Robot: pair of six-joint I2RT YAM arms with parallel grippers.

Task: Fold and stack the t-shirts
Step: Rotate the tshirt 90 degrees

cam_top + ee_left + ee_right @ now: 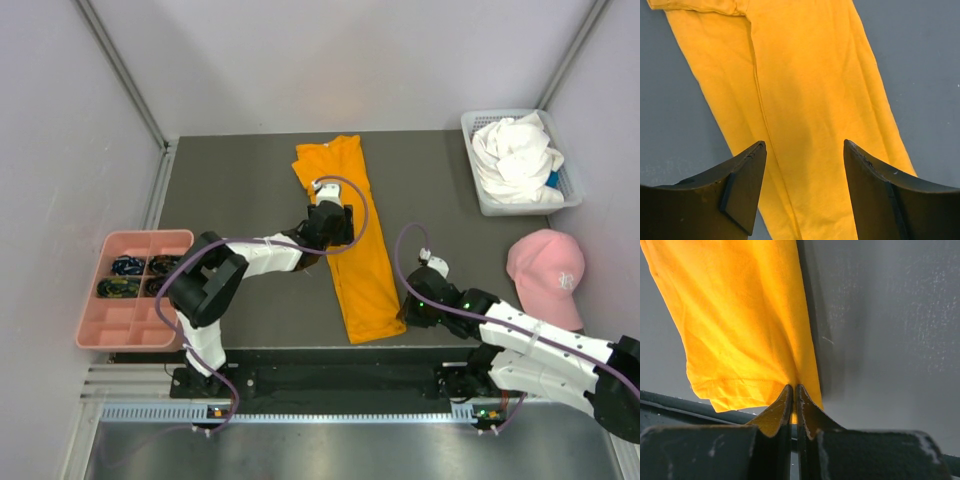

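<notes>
The orange t-shirt (350,260) is lying centre as 1 long folded strip, 12 to 6 o'clock. It is soft and limp, probably best pinched at hem corners. The white t-shirt (512,155) is sitting bunched in the basket (525,207) at 2 o'clock. The right gripper (794,388) is clenching the orange hem at 5 o'clock, and the left gripper (805,147) is hovering released above.

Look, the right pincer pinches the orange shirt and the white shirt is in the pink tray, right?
Not quite. The right pincer does pinch the orange shirt, but the white shirt lies in the white basket, not the pink tray. The top external view shows it.
</notes>
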